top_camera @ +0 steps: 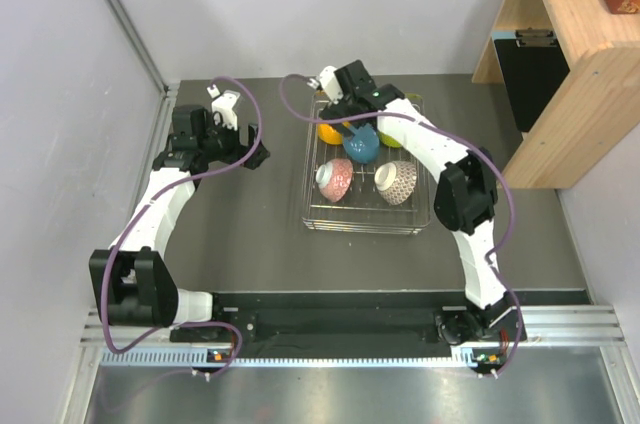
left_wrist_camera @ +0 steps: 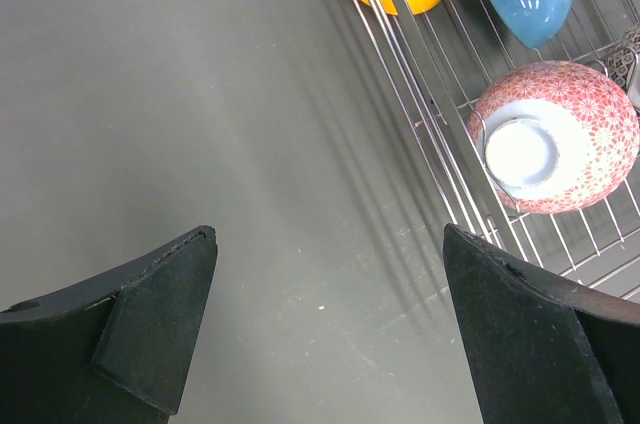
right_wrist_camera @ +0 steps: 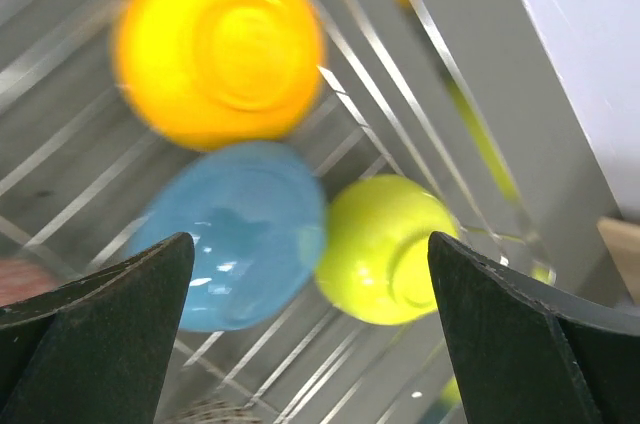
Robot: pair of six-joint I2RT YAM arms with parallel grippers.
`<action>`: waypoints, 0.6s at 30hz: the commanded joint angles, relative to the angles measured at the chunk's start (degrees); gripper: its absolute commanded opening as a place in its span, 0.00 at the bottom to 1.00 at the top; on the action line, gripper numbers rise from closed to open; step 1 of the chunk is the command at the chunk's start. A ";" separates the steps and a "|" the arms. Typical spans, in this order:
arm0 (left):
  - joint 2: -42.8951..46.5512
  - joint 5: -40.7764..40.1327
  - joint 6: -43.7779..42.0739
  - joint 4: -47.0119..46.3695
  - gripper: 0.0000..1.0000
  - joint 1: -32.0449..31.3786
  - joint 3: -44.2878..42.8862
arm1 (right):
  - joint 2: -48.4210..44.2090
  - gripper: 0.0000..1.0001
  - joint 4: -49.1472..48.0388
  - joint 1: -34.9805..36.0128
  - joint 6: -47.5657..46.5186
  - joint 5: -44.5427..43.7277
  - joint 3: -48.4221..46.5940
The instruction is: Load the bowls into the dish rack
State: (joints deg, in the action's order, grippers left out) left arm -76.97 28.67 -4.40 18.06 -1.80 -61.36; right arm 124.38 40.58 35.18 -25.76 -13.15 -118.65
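Wire dish rack (top_camera: 365, 227): orange bowl (top_camera: 329, 132), blue bowl (top_camera: 361, 146), lime bowl (top_camera: 391, 136), pink-patterned bowl (top_camera: 335, 179) and grey-patterned bowl (top_camera: 396, 182) are all parked inside.
Left gripper (left_wrist_camera: 330, 244), right gripper (right_wrist_camera: 310, 239): both spread wide, nothing held.

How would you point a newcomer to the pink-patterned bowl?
Find the wire dish rack on the dark table. In its row nearest the arm bases, the pink-patterned bowl lies left of the brownish-grey bowl. Only it carries pinkish-red flowers.
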 commanded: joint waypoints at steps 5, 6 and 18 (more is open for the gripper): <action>1.74 1.22 0.62 -2.33 0.99 0.40 -0.25 | -1.95 1.00 -4.45 -3.98 0.71 -2.32 0.43; 1.82 1.04 0.62 -2.25 0.99 0.40 -0.25 | -1.68 1.00 -4.63 -4.06 0.54 -2.15 0.87; 2.00 1.13 0.71 -2.24 0.99 0.40 -0.16 | 0.95 1.00 -5.25 -3.98 0.80 0.66 3.77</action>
State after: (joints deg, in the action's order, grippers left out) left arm -76.97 28.71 -4.36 18.06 -1.80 -61.36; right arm 124.40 37.74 30.74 -25.45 -14.41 -115.48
